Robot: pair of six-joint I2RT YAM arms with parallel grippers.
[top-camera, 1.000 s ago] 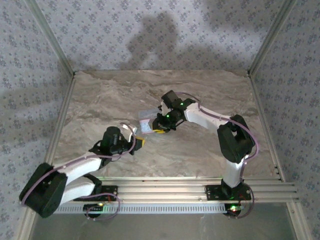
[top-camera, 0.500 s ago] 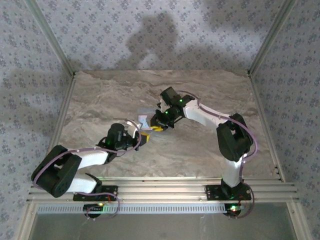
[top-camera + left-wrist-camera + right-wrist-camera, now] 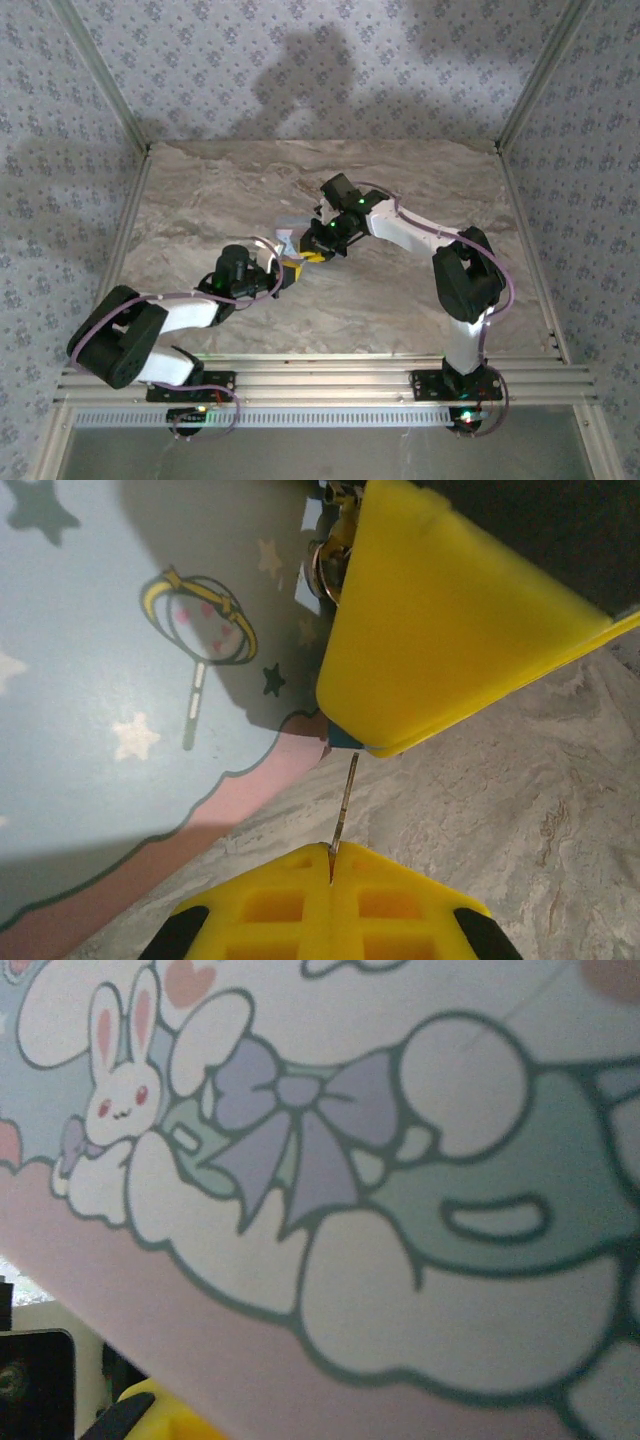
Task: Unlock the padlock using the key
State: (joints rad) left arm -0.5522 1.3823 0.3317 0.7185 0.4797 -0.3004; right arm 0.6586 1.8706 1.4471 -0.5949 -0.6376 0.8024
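We see the padlock only as a sliver of dark blue peeping from under one yellow finger of the right gripper, at the near edge of the pale cartoon tin in the middle of the table. We judge it tiny, light and rigid, with smooth sides that could slip or pivot when the key pushes, so it wants bracing across its body with the keyhole face left free. The key is a thin stiff blade whose tip is just beside the blue sliver. The left gripper has its pads pressed together on the key's base. We cannot tell whether the right claw is clamped or apart. The left arm lies low from the near left. The right arm bends at its elbow and reaches in from the right over the tin.
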